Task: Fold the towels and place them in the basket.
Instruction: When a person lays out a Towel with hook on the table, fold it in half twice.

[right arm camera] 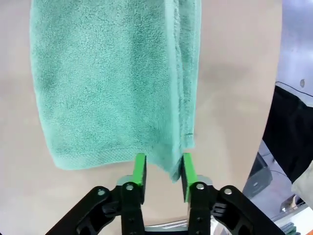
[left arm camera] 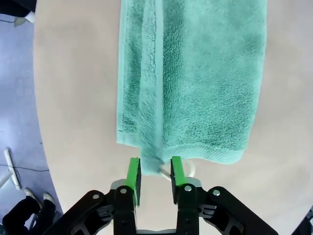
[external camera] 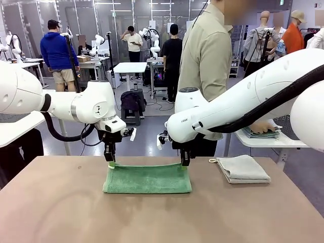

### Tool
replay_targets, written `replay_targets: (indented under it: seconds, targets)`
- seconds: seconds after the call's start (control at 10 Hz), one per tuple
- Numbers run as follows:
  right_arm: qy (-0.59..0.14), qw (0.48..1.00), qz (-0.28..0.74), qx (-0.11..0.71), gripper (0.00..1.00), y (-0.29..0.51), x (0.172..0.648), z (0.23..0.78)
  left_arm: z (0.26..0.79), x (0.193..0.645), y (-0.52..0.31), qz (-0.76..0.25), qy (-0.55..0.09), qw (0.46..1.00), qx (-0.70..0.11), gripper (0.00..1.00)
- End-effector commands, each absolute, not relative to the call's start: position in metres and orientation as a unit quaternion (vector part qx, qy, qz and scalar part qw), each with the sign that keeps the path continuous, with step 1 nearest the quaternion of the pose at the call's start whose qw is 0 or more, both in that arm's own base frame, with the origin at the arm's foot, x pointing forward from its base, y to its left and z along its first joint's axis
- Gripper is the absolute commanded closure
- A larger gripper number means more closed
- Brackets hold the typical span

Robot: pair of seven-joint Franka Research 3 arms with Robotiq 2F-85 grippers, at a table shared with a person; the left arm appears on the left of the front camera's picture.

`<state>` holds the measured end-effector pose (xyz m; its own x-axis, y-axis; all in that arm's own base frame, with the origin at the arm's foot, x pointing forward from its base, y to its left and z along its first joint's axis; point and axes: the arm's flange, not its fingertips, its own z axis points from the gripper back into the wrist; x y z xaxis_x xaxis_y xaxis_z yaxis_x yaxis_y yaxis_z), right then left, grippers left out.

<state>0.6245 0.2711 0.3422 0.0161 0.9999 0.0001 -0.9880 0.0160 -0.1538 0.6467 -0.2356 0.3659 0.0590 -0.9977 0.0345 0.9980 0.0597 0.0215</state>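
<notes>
Green towel (external camera: 147,178) lies doubled flat on table (external camera: 50,212), one far corner loose between the parted jaws of left gripper (left arm camera: 154,162), the other likewise in right gripper (right arm camera: 164,159), each unpinched, probably so the fold's edges settle square; off-white towel (external camera: 243,169) waits folded beyond right gripper.

1. This is a robotics lab in a large open hall. A white left robot arm (external camera: 76,106) and a white right robot arm (external camera: 238,104) reach over a flat brown tabletop (external camera: 61,207).
2. Behind them, a white rectangular work table (external camera: 129,67) stands on a smooth grey floor (external camera: 147,134), and black cables (external camera: 163,105) trail across that floor.
3. People stand among the tables, among them a person in a blue hooded top (external camera: 56,50) and a person in a white top (external camera: 133,40).
</notes>
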Motion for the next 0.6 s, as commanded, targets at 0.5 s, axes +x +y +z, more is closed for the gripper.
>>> replay_targets:
  seconds: [0.5]
  targets:
    - [-0.065, 0.738, 0.671, -0.023, 0.14, 0.269, 0.579, 0.403, 0.418, 0.612, -0.202, -0.703, -0.051, 0.709, -0.026, 0.30]
